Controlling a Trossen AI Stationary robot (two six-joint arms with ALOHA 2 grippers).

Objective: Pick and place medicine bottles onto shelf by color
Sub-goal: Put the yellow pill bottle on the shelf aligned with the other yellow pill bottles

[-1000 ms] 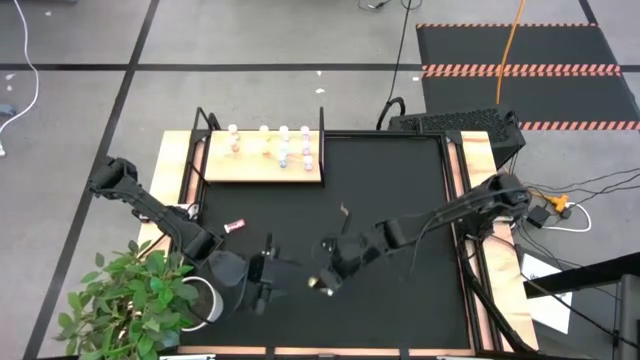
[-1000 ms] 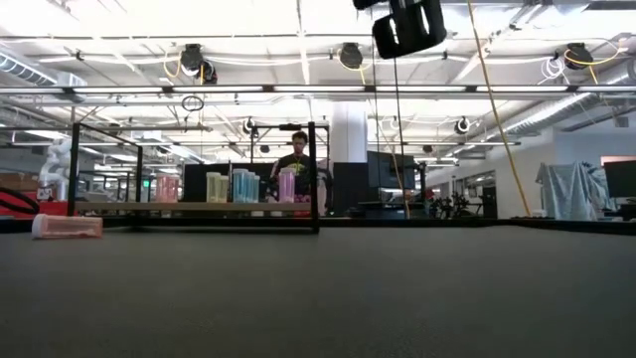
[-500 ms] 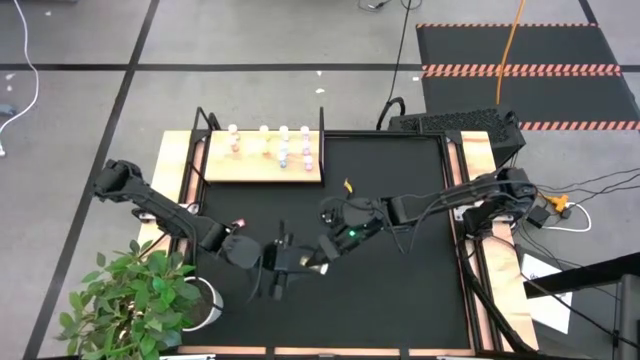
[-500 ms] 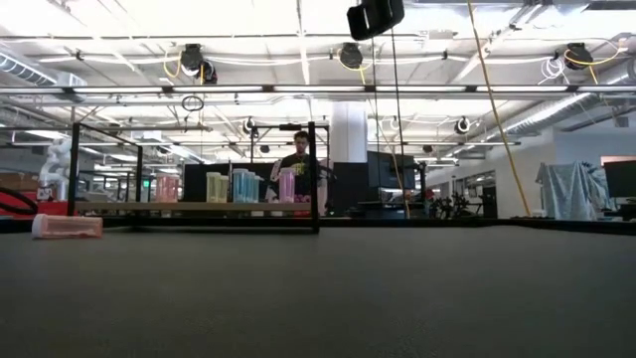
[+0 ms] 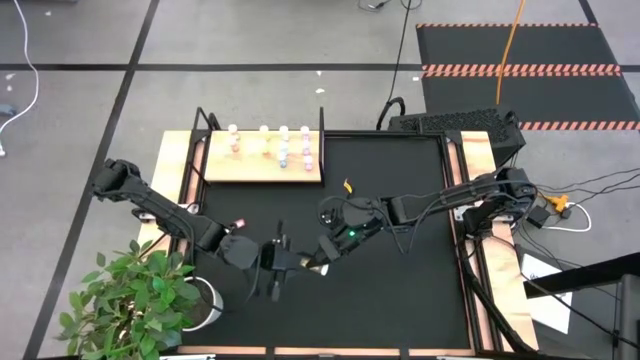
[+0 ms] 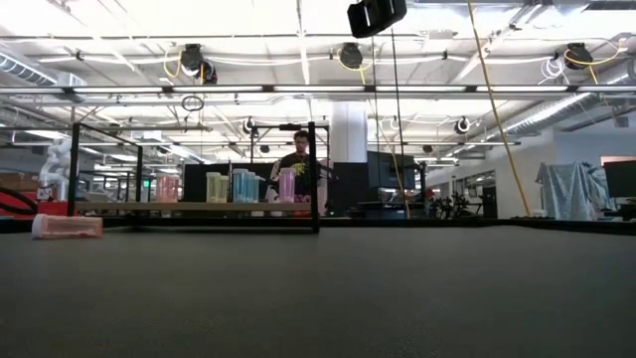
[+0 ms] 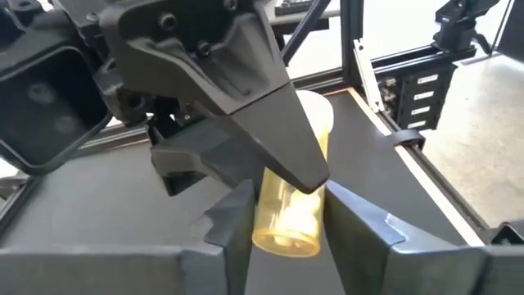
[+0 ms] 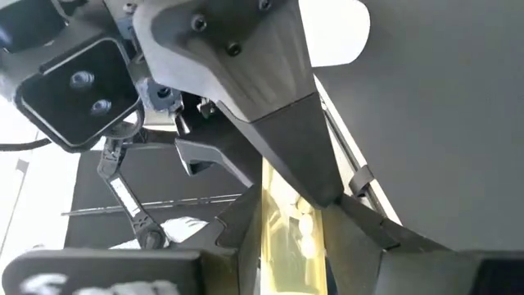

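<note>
A yellow medicine bottle point(image 7: 288, 205) hangs in the air over the middle of the black mat point(image 5: 400, 290), between my two grippers, which meet nose to nose. My left gripper point(image 5: 303, 262) comes from the table's left and my right gripper point(image 5: 322, 266) from its right; both are shut on the bottle. A pink bottle point(image 5: 236, 226) lies on its side on the mat's left part. Several pink, blue and yellow bottles stand upright on the pale wooden shelf point(image 5: 262, 168) at the far left. My left gripper pinches the bottle's near end point(image 7: 266, 223) between its two fingers point(image 7: 233, 217), one on each side. The fingers run along the bottle, nearly level, from the table's left. The bottle is clear of the mat. My right gripper pinches the bottle's yellow body point(image 8: 282, 246) between its two fingers point(image 8: 360, 225), which run along it from the table's right. Its jaws stand crosswise to the left gripper's jaws. The bottle lies roughly level in the hold, lifted clear.
A potted plant point(image 5: 135, 300) with a white pot point(image 5: 205, 300) stands at the table's near left corner. A black frame point(image 5: 205, 122) rises around the shelf. A black device point(image 5: 455, 122) sits at the far right. A person point(image 6: 298, 159) stands in the room beyond.
My left gripper has gone toward the table's right edge. My right gripper, carrying the yellow bottle, has gone up and toward the far edge. The two have met over the mat's middle and have kept still since.
</note>
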